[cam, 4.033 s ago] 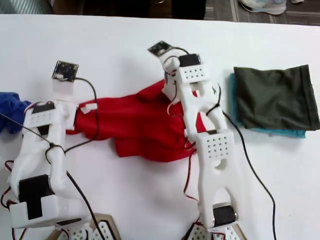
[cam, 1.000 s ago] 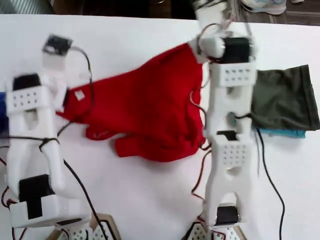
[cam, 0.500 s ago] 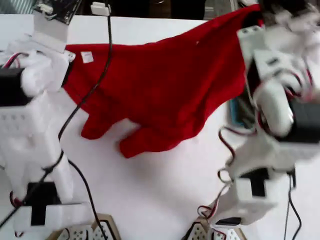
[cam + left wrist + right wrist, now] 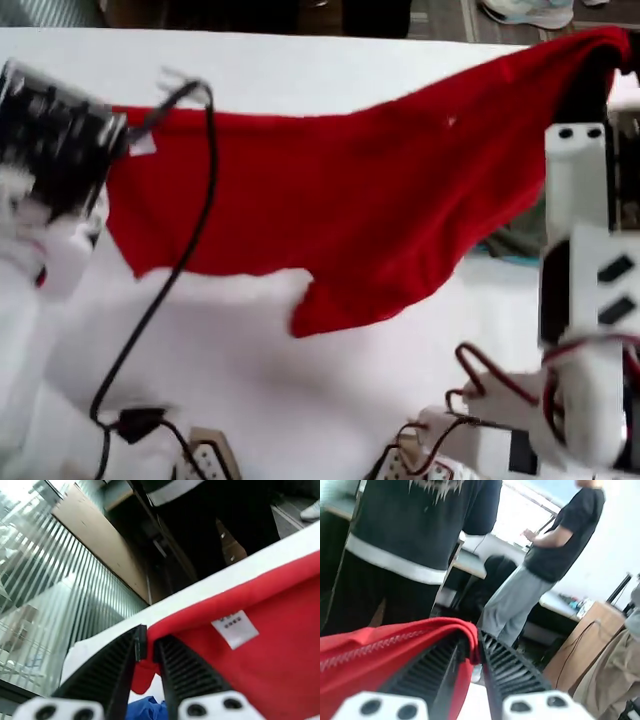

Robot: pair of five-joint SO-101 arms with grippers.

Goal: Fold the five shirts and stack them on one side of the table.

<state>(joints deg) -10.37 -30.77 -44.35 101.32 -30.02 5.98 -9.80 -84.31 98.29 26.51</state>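
A red shirt (image 4: pixel 340 205) hangs stretched in the air between the two arms, high above the white table (image 4: pixel 300 70). My left gripper (image 4: pixel 148 650) is shut on one corner of the red shirt (image 4: pixel 260 670), close to its white label (image 4: pixel 234 629). My right gripper (image 4: pixel 470 647) is shut on the other corner, with the red cloth (image 4: pixel 380 650) bunched between its black fingers (image 4: pixel 507 667). A loose sleeve (image 4: pixel 340 300) droops from the shirt's lower edge. A blue shirt (image 4: pixel 145 711) peeks out below the left gripper.
A folded dark green shirt (image 4: pixel 515 238) lies over a teal one at the table's right side, mostly hidden behind the red shirt and the right arm (image 4: pixel 585 300). The left arm (image 4: pixel 45 200) and its black cable (image 4: pixel 195 220) rise at the left.
Both arms have lifted the red shirt off the table and pulled it wide apart. It went from a crumpled heap to a taut hanging sheet.
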